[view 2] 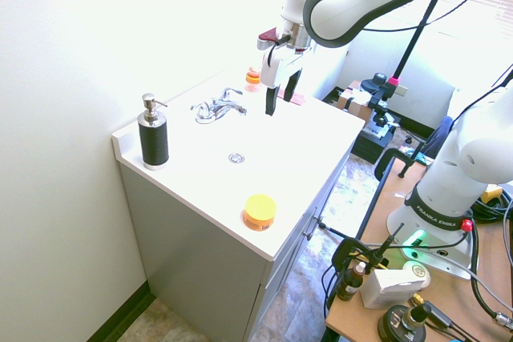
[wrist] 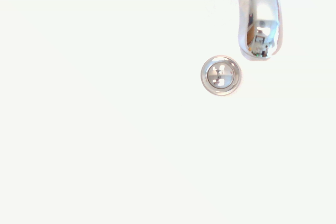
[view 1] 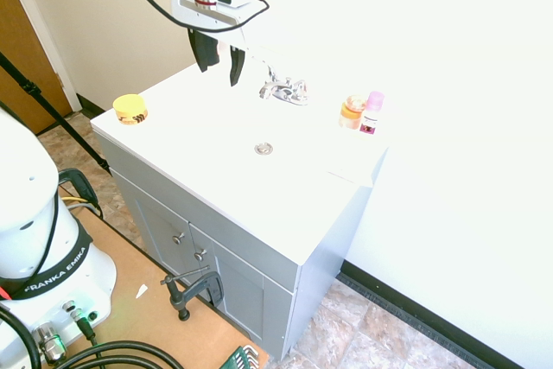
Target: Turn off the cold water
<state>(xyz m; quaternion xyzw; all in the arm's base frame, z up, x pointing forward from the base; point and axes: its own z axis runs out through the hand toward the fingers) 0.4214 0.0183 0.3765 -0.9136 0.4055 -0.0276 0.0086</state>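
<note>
A chrome faucet (view 1: 283, 90) (view 2: 216, 107) with two short lever handles stands at the back of the white sink counter (view 1: 216, 179). No stream of cold water shows at its spout (wrist: 258, 19). The round drain (view 1: 263, 149) (view 2: 236, 158) (wrist: 221, 75) lies in front of the spout. My gripper (view 1: 219, 75) (view 2: 280, 106) hangs open above the basin, beside the faucet and a little in front of it, touching nothing. Its fingers hold nothing.
A yellow-orange tub (view 1: 130, 109) (view 2: 260, 211) sits near the counter's front corner. A black pump bottle (view 2: 152, 138) stands at one back corner. An orange jar (view 1: 352, 112) and a pink-capped bottle (view 1: 372, 112) stand on the faucet's other side. The wall runs close behind the faucet.
</note>
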